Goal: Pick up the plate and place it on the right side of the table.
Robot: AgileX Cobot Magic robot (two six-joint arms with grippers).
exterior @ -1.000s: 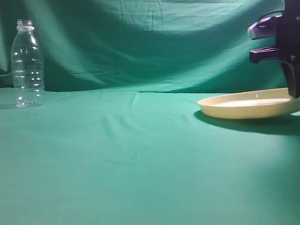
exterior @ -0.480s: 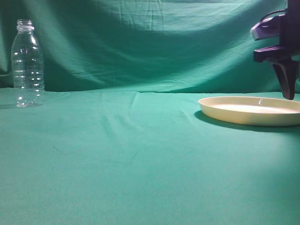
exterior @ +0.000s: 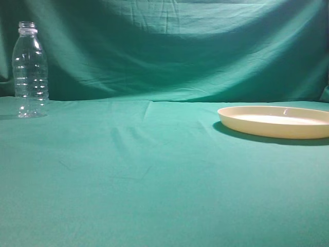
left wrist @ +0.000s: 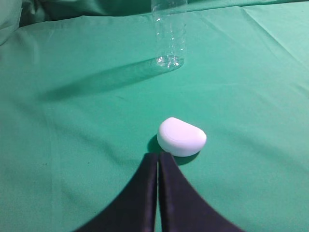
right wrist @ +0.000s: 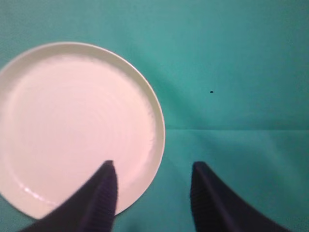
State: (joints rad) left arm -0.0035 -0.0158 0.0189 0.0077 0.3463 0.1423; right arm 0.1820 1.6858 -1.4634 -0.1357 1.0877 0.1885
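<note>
Plate (right wrist: 77,125), cream-yellow, round and shallow with a raised rim, lies flat on the green desk (exterior: 154,180) below the right tool (right wrist: 152,193), whose jaws gape empty astride its rim; it looks light, stiff and slick, best pinched at the rim, while the left tool (left wrist: 158,164) is closed, empty.

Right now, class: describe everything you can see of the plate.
The plate is round, wide and shallow, cream-yellow, plastic-looking, with a raised rim and faint rings on its floor. It is empty and lies flat on the green cloth of the table at the right side. Nothing grips it: the right gripper hangs open above its edge.
</note>
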